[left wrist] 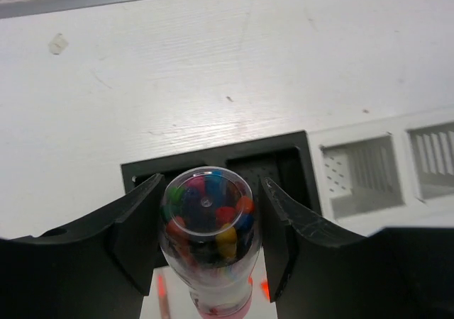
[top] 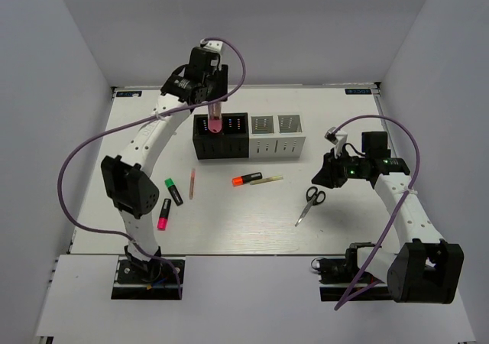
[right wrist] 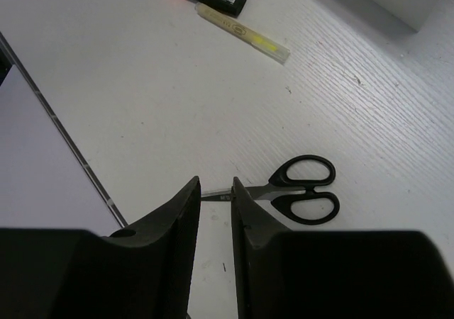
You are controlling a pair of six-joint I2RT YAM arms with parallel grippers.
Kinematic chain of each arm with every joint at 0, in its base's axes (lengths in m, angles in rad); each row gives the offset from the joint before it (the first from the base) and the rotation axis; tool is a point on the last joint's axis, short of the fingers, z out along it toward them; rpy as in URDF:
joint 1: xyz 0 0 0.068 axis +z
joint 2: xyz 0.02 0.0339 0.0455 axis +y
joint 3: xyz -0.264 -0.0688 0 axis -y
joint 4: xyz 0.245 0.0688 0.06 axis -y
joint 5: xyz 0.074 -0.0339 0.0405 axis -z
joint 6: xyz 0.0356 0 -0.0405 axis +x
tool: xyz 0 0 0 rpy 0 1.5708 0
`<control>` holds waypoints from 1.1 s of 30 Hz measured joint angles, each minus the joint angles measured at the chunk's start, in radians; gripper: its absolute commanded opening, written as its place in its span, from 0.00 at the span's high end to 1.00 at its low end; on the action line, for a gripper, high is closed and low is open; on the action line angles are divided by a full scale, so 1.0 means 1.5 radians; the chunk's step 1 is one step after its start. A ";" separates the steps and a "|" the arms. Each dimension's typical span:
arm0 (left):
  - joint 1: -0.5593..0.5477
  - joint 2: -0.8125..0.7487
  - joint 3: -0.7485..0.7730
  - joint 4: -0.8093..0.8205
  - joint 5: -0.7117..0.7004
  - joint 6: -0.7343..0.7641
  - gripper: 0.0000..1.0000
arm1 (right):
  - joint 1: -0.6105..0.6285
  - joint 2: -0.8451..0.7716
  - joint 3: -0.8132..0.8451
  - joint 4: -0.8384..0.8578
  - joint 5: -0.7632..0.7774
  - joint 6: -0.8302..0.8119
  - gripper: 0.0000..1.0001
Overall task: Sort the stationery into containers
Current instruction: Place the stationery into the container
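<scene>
Meanwhile, left pincer [left wrist: 207,237] grips pink tube [left wrist: 207,234] above black cups [left wrist: 284,163].

Clear glossy plastic on the pink tube [left wrist: 206,241], bright beads showing through. Matt black plastic fingers [left wrist: 138,230] beside it. The counter [right wrist: 142,85] looks white-painted wood, grain lightly ridged. Scissors [right wrist: 301,190] have smooth, shiny black handles.

left claw [left wrist: 207,244] gripping, right claw [right wrist: 215,213] nearly closed
</scene>
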 measured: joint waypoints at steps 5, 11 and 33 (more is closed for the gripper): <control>0.005 0.019 -0.037 0.061 -0.060 0.047 1.00 | 0.000 0.000 0.000 -0.001 -0.013 -0.004 0.84; 0.002 0.022 -0.118 0.157 -0.119 0.096 1.00 | 0.000 0.000 0.000 -0.003 -0.031 -0.013 0.87; -0.005 0.009 -0.335 0.400 -0.177 0.158 0.45 | 0.000 0.012 0.000 -0.027 -0.052 -0.051 0.38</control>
